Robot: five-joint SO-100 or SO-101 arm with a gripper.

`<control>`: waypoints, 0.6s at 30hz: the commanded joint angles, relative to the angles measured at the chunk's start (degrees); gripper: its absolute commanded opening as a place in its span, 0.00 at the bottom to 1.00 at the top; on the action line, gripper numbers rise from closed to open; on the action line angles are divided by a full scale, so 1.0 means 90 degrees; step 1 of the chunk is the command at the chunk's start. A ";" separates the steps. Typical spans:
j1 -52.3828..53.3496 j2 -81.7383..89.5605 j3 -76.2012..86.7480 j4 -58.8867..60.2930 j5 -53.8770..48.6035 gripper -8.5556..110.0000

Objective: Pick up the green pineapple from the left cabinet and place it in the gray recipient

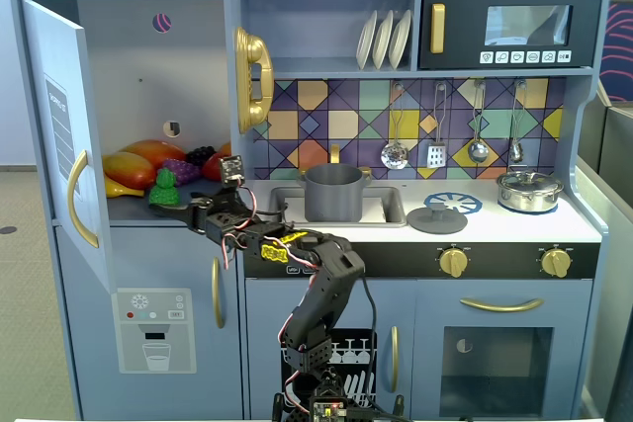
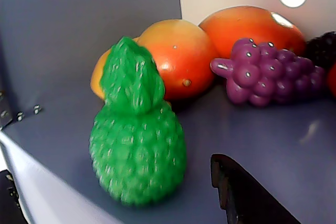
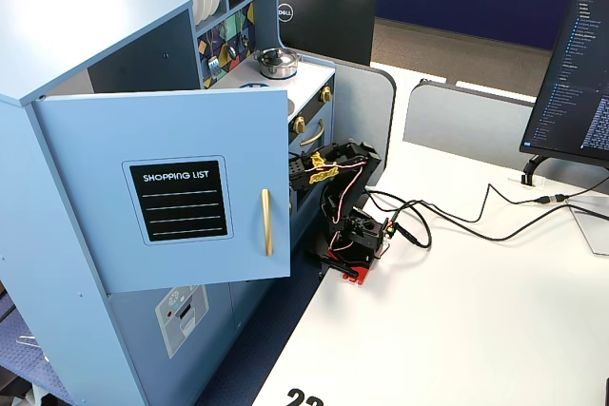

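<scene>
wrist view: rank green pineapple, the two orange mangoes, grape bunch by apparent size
1. green pineapple, largest as it looks, though it is nearest the camera, so unsure
2-3. the two mangoes, front and back, look alike; both partly hidden, not ranked
4. purple grape bunch, smallest

Black arm (image 1: pixel 321 294), yellow joint markings, red-white wires.

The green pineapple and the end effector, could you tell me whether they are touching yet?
Apart. In the wrist view, bare shelf floor shows between the green pineapple and the dark finger at the lower right; the other finger's tip shows at the lower left edge.
</scene>
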 commanded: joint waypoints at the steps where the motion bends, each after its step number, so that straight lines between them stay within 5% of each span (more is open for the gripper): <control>1: -0.0107 -0.0391 -0.0811 -0.0342 0.0039 0.42; 11: -0.0244 -0.1650 -0.1865 -0.0625 0.0000 0.39; 15: -0.0381 -0.2061 -0.2373 -0.0889 -0.0205 0.08; 18: -0.0508 -0.1943 -0.2354 -0.1113 -0.0381 0.07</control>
